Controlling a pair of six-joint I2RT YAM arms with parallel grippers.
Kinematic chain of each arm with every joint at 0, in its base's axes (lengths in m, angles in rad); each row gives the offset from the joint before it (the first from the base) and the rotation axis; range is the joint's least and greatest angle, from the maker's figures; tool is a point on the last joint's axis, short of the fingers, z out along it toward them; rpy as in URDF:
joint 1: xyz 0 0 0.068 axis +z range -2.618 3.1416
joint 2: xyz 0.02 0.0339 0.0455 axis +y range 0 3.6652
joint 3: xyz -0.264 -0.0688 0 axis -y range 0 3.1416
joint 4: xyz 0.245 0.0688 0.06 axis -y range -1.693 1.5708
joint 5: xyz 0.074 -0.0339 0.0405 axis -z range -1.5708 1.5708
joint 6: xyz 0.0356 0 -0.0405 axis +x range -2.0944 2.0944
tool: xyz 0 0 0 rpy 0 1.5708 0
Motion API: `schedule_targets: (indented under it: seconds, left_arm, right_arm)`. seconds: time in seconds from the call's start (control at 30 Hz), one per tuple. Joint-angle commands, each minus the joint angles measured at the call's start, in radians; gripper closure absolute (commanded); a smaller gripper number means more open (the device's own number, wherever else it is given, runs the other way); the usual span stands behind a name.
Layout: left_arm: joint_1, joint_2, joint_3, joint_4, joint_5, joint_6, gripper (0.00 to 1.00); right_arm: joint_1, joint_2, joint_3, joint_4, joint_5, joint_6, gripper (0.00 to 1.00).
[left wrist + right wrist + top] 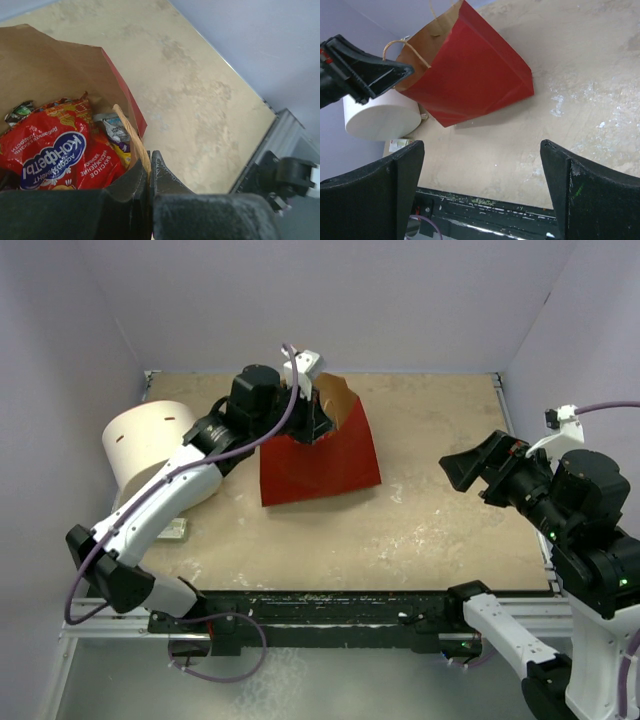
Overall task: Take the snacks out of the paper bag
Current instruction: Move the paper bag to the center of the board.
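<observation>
The red paper bag [320, 455] lies tilted on the table, mouth raised toward the back. My left gripper [318, 415] is shut on the bag's rim and string handle [131, 140], holding the mouth up; the fingertips meet at the rim in the left wrist view [150, 156]. Inside the brown interior [45, 65] lie the red cookie bag with blue lettering [50, 150], a small purple-and-yellow packet [116, 134] and a dark packet [20, 111]. My right gripper [462, 468] is open and empty, to the right of the bag [470, 75], over bare table [482, 160].
A white cylindrical tub [150, 445] stands at the left, close to the bag, and shows in the right wrist view [380, 117]. A small white-and-green box [175, 530] lies in front of it. The black table rail [320, 605] runs along the near edge.
</observation>
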Motion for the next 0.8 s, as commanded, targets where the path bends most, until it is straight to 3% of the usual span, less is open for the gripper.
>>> schedule_targets:
  seconds: [0.0, 0.2, 0.37, 0.4, 0.57, 0.63, 0.77]
  left_arm:
    - [-0.112, -0.127, -0.050, 0.044, -0.019, -0.097, 1.00]
    - [-0.351, -0.092, -0.042, 0.079, -0.159, -0.172, 1.00]
    - [-0.466, 0.019, 0.068, 0.059, -0.230, -0.191, 0.97]
    - [-0.469, 0.034, 0.084, 0.037, -0.252, -0.210, 0.91]
    - [-0.468, 0.009, 0.099, -0.036, -0.299, -0.239, 0.41]
    - [-0.468, -0.018, 0.116, -0.087, -0.309, -0.237, 0.31]
    - [-0.435, -0.060, 0.196, -0.245, -0.337, -0.234, 0.20]
  right_arm:
    - [0.001, -0.019, -0.015, 0.027, -0.073, -0.034, 0.01]
    - [0.001, -0.038, -0.035, 0.024, -0.114, -0.038, 0.00]
    - [0.001, -0.064, -0.052, 0.007, -0.106, -0.048, 0.01]
    - [0.001, -0.071, -0.055, 0.004, -0.105, -0.050, 0.01]
    - [0.001, -0.085, -0.071, -0.003, -0.116, -0.052, 0.00]
    - [0.001, -0.085, -0.073, -0.008, -0.116, -0.046, 0.01]
    - [0.001, -0.105, -0.092, -0.035, -0.083, 0.042, 0.01]
